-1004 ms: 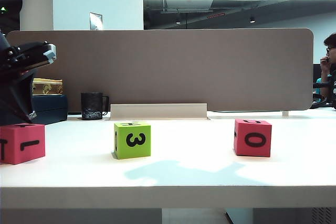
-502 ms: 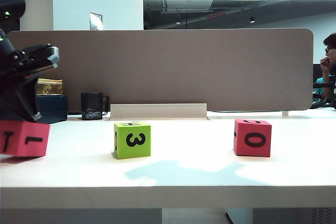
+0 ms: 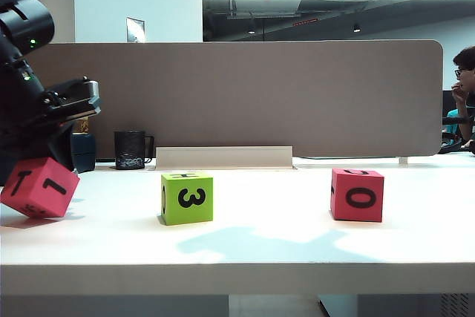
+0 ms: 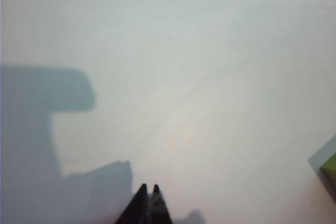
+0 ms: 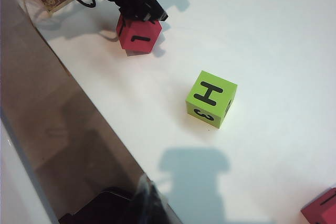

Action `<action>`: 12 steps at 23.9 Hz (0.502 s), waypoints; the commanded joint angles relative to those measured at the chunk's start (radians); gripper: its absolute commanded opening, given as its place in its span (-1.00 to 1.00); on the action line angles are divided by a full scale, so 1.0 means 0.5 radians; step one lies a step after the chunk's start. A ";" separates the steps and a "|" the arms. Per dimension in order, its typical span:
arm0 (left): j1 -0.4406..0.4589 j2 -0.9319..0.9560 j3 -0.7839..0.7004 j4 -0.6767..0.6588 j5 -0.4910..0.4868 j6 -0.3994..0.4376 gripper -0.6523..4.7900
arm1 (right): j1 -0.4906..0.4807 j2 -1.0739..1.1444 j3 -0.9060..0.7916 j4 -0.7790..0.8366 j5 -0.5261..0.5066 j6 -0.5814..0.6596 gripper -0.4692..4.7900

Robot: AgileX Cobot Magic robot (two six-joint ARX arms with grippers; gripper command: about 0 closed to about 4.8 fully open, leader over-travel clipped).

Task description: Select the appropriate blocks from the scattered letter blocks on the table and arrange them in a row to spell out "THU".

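At the far left of the exterior view the pinkish-red T block [image 3: 38, 187] now stands tipped on one lower edge, its faces turned diagonally so that a "T" and a "1" both show. The left gripper [image 3: 63, 146], a dark mass just above and behind it, appears to be pushing it over with its fingers pressed together and nothing between them; the left wrist view shows the two black fingertips [image 4: 148, 203] touching over bare white table [image 4: 199, 77]. A likely reading is that the arm is rolling the cube to bring its "T" to the top or front, the first letter of the row.

A second ago this block sat flat at the left edge of the frame; half a second ago it was slightly lifted on one side, and now it is rotated well over and shifted a little rightward. The left arm has also advanced to the right and dipped slightly in the frame.

The lime green block [image 3: 187, 197], "H" on top in the right wrist view [image 5: 211, 98], and the red block [image 3: 358, 194] at right centre with "O" facing have not moved. The right gripper [image 5: 144, 203] shows only as a dark blur at the lower edge of its own view, closed and empty.
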 commanded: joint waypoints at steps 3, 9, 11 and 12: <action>-0.006 0.072 0.217 -0.026 0.017 -0.002 -0.78 | 0.003 0.009 0.013 0.031 0.008 -0.006 -0.84; -0.021 0.092 0.558 -0.408 0.006 0.002 -0.78 | 0.003 0.015 0.013 0.025 0.052 -0.005 -0.84; -0.021 0.091 0.597 -0.632 0.005 0.037 -0.78 | 0.003 0.015 0.013 0.017 0.053 -0.005 -0.84; -0.021 0.090 0.605 -0.755 0.002 0.078 -0.78 | 0.003 0.015 0.013 0.014 0.052 -0.005 -0.84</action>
